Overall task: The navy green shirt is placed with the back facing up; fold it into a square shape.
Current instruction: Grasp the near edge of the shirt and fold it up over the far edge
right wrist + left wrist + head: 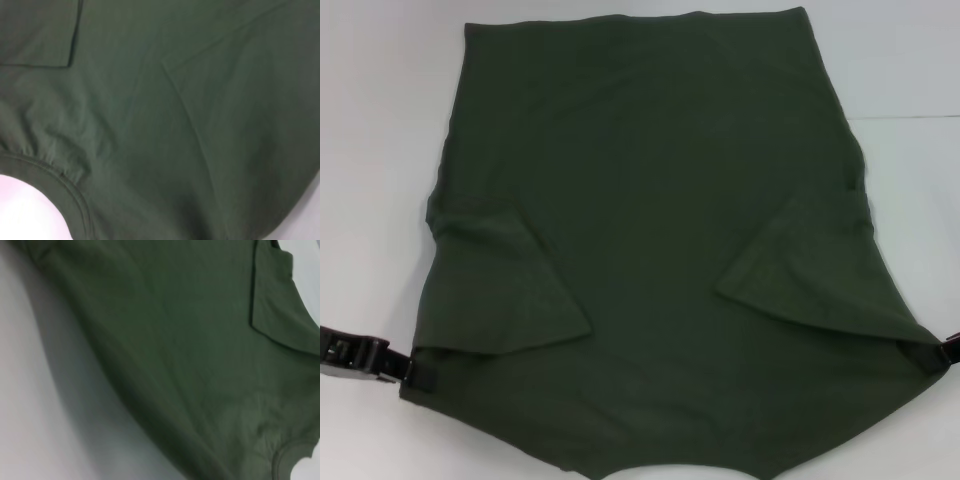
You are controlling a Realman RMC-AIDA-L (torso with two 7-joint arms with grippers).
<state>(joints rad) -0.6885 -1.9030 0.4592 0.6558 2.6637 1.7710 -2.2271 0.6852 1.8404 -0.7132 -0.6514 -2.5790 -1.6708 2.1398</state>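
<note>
The surface (380, 100), pale and bare around the cloth, is carrying the shirt (650, 200), which is lying spread flat and filling most of the head view, hem toward 12 o'clock and collar toward 6 o'clock. Both sleeves are lying folded inward over the body, one at about 8 o'clock (510, 290) and one at about 4 o'clock (810, 270). The cloth is looking thin, soft and light; it is likely to drape, sag and wrinkle when lifted, so taking hold at the outer shoulder edges, where layers are doubling, seems wisest. The collar (60, 180) is showing as a ribbed curved band. The left gripper (415, 370) is sitting at the shirt's 8 o'clock edge, the right gripper (930, 352) at its 4 o'clock edge; both pairs of jaws are pinching cloth.
</note>
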